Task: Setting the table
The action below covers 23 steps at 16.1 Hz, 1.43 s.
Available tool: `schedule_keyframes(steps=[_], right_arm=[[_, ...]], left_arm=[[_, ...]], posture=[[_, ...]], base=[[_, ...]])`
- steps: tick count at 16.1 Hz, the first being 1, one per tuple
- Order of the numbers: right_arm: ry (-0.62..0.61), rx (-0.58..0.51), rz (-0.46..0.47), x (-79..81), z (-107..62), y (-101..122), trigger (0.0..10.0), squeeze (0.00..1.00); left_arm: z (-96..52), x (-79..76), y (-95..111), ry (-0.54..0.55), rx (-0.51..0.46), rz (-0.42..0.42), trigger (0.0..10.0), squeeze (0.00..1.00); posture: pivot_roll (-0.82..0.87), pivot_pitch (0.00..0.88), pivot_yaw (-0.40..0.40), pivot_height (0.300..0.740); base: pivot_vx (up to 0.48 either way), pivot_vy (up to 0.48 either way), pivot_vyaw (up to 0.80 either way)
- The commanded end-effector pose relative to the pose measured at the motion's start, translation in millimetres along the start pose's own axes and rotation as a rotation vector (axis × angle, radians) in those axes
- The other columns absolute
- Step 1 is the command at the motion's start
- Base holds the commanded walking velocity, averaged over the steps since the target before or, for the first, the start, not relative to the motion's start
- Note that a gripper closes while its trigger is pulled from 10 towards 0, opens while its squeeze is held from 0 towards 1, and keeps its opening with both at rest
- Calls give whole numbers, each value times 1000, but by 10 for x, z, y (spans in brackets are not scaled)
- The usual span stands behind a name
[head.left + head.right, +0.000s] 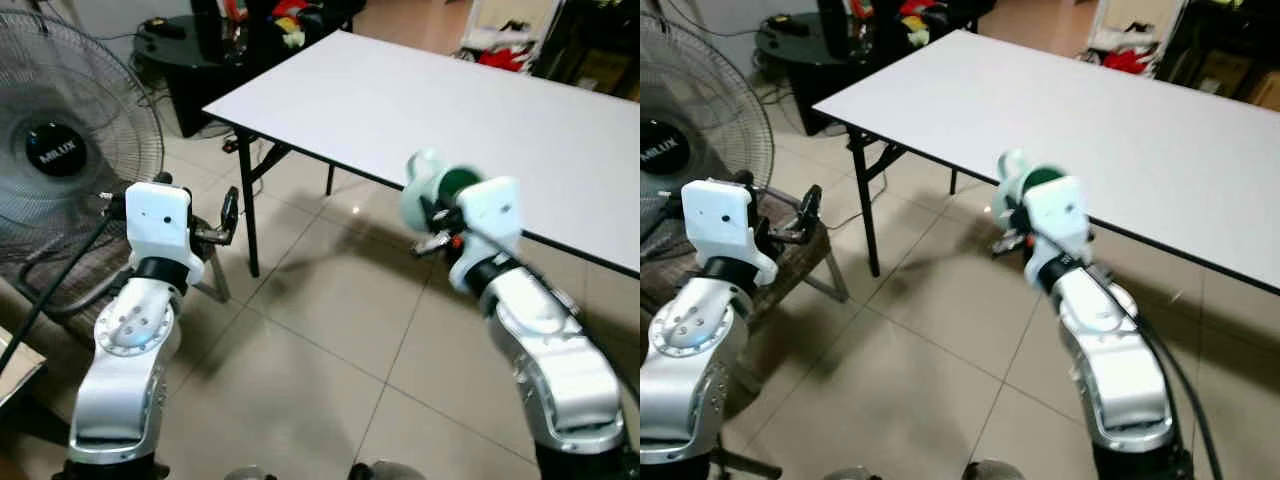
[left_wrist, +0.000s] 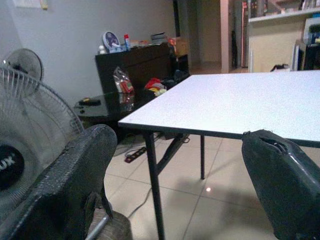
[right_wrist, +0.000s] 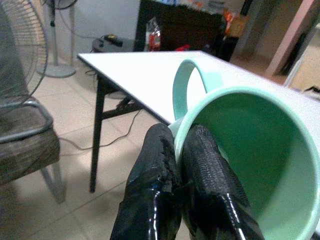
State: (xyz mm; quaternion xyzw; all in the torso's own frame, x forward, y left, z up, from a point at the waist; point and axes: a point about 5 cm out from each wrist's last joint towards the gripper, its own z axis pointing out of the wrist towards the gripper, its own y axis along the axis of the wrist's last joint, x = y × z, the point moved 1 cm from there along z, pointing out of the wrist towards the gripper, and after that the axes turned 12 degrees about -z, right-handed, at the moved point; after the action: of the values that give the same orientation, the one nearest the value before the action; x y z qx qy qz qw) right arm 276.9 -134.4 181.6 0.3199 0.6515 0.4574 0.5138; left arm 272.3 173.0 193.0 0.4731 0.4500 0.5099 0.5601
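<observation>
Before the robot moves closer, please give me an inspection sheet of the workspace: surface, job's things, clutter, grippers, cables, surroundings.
Surface: long white folding table with black legs, top bare where seen.
Job's things: mint-green ceramic mug, held short of the table's near edge, over the floor.
Clutter: nothing seen on the table.
Grippers: right gripper pinches the mug's rim, one finger inside, one outside; left gripper open, holding nothing, beside the fan.
Cables: black cord by the left arm; power strip on the floor under the table.
Surroundings: grey standing fan, beige tiled floor, dark cabinet.
</observation>
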Motion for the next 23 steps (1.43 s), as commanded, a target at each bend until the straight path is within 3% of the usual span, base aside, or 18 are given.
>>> schedule_keyframes(steps=[1, 4, 8, 12, 17, 19, 23], right_arm=[[-24, -1, -9, -21, -19, -14, 10000, 0], [-16, 12, 46, 27, -73, -103, 10000, 0], [70, -41, -30, 139, -23, -39, 10000, 0], [32, -38, -87, 81, 38, -53, 10000, 0], [44, -75, -45, 39, 94, 14, 10000, 0], [50, -84, -85, 44, 99, 44, 10000, 0], [51, -87, -77, 27, 82, 52, 10000, 0]], left_arm=[[-17, -37, 9, -20, 7, 3, 10000, 0], [-116, -24, -70, -14, 43, -13, 10000, 0], [-187, -16, -192, -21, 83, 26, 10000, 0], [-176, -36, -178, 4, 67, -1, 10000, 0], [-69, -65, -125, 13, 29, -17, 10000, 0], [-57, -71, -144, 9, 33, -26, 10000, 0], [-31, -125, -170, -16, 43, -32, 10000, 0]], posture=[[25, 56, -14, 740], [25, 53, -3, 740], [4, 48, -7, 740], [-1, 45, -39, 740], [-23, 44, -39, 740], [-41, 53, -16, 740], [-47, 65, -7, 740]], base=[[345, 0, 0], [363, 0, 0], [386, 0, 0], [395, 0, 0], [396, 0, 0], [384, 0, 0], [374, 0, 0]])
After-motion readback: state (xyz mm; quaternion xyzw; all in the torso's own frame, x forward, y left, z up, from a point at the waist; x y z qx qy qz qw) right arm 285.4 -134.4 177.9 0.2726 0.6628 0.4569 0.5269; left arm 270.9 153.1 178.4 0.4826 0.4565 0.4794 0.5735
